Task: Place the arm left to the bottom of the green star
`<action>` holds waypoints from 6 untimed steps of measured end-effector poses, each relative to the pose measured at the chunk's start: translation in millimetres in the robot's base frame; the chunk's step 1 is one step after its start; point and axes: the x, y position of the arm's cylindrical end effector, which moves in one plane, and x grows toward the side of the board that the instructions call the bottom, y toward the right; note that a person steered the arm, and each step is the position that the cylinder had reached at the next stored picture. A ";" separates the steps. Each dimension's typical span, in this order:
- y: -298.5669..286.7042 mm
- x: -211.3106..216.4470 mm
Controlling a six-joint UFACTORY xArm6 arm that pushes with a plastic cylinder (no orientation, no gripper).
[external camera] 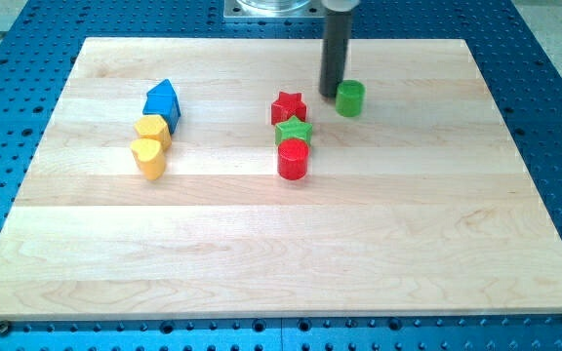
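Camera view, the only one I had, showed a pale wooden board [261, 244] lying on a blue perforated table [554, 58]. My tip [332, 93], the lower end of the straight dark rod, carried no jaws to open or close, so it gripped nothing; it stood on the board near the view's top, just beside the small green cylinder block [350, 98] on that block's left, and I could not tell whether the two touched.

The green star-shaped block [294, 132] sat near the board's middle in a tight column, with the red star-shaped block [288, 106] just above it and the red cylinder block [293, 159] just below, each close against it.

Well apart on the view's left lay another cluster: a blue triangular block [163, 100] with a blue cube just below it, a yellow hexagonal block [152, 130] beneath them, and a yellow heart-like block [148, 157] lowest.

I judged the task barely begun. My tip was above and to the right of the green star, while the goal spot lay at its lower left, beside the red cylinder. What remained was to travel round the column without knocking the stars.
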 end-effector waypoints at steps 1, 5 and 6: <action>7.7 0.0; -174.3 42.6; -170.0 104.0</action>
